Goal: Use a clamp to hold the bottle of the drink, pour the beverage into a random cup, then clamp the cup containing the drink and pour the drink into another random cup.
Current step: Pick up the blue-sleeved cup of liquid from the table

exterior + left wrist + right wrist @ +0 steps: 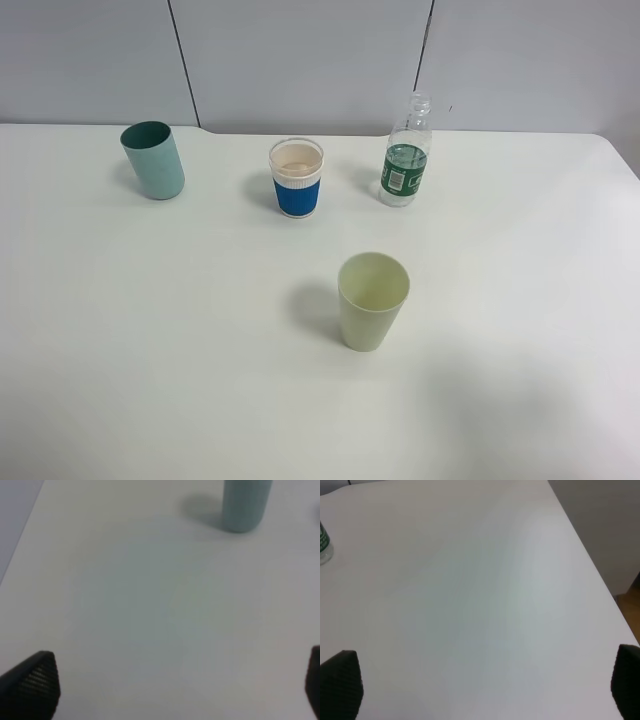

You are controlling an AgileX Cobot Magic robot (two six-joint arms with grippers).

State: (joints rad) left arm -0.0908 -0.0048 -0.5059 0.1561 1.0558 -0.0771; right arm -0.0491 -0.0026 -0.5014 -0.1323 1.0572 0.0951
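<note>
Hangs over bare tabletop (125, 605) with the left tool (175, 685) splayed wide and gripping nothing, the teal cup (245, 505) well ahead of it. Shows the same at the right tool (485, 682), released and empty, with the bottle (324, 547) far off at the very edge of that wrist view. From up high, spots the bottle upright at the back of the tabletop, just right of the blue-sleeved cup (297, 180), with the pale yellow-green cup (372, 300) alone nearer the front.

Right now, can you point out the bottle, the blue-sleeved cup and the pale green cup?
bottle (404, 175): exterior high view, on its green label.
blue-sleeved cup (297, 196): exterior high view, on its blue sleeve.
pale green cup (368, 320): exterior high view, on its outer wall.
</note>
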